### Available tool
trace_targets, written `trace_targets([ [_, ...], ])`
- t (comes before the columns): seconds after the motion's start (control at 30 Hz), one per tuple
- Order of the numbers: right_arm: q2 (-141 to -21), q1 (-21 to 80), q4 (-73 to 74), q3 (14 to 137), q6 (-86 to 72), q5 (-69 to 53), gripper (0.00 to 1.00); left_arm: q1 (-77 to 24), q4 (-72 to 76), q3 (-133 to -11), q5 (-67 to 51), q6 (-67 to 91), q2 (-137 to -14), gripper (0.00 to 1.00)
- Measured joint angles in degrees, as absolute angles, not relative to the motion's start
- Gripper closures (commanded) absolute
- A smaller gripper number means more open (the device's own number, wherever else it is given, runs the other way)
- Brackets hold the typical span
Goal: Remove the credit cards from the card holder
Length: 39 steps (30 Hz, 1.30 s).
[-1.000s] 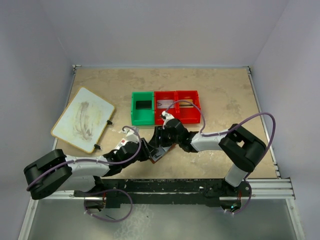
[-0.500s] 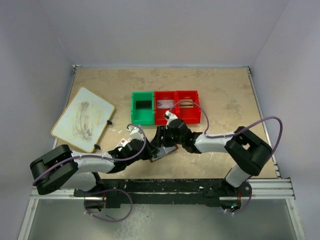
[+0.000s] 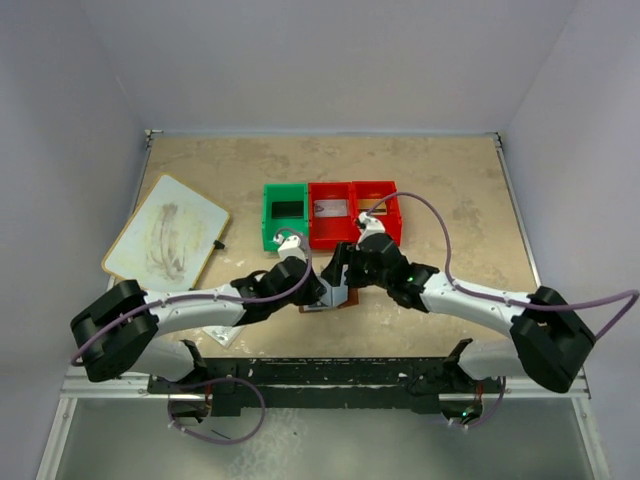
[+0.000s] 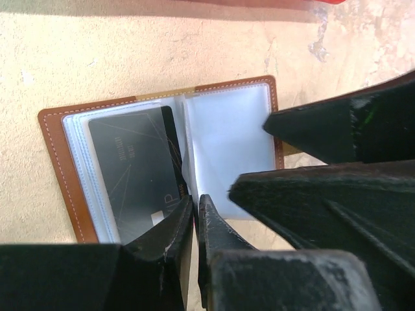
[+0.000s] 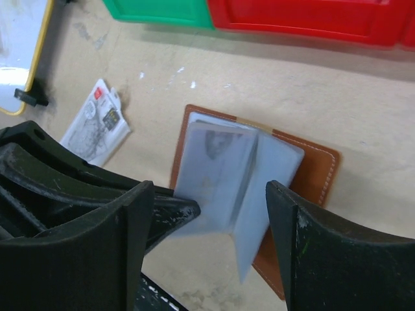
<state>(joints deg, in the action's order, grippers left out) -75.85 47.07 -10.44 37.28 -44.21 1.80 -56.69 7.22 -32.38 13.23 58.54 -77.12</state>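
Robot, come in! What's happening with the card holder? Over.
Left end effector shut at pocket edge. Right end effector open. Card holder open, dark card inside.

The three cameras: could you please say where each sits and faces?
Top external: above and behind, looking down on the table; left arm, right arm show.
Left wrist: on the left arm, facing down at the open holder; left end effector shut below.
Right wrist: on the right arm, facing down; right end effector open, straddling the pockets.
Shared: all show the holder; top and right wrist show bins.
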Motion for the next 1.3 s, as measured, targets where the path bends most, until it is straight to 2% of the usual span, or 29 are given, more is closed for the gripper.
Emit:
trace_targets([
  [0.33,-65.52,43.97,-5.63,29.95,-46.22,6.83,0.26,-57.17,0.62,-41.25,11.97,54.39,-85.52,0.68],
  [0.5,-61.23,41.43,-4.84,27.35,-47.03,7.14,0.24,-59.24,0.25,-45.3,10.85,53.28,-89.41,0.62],
  [0.83,-53.58,37.41,-4.27,23.59,-47.83,6.2,0.25,-63.35,0.08,-49.41,10.66,51.77,-92.82,0.6],
  [1.03,-53.6,37.1,-7.29,22.98,-48.16,2.22,0.3,-63.51,-3.2,-48.71,15.29,51.18,-86.74,0.56],
  [1.3,-54.24,37.1,-15.97,22.85,-47.31,-6.04,0.47,-62.85,-9.47,-46.17,27.51,51.66,-73.84,0.55],
])
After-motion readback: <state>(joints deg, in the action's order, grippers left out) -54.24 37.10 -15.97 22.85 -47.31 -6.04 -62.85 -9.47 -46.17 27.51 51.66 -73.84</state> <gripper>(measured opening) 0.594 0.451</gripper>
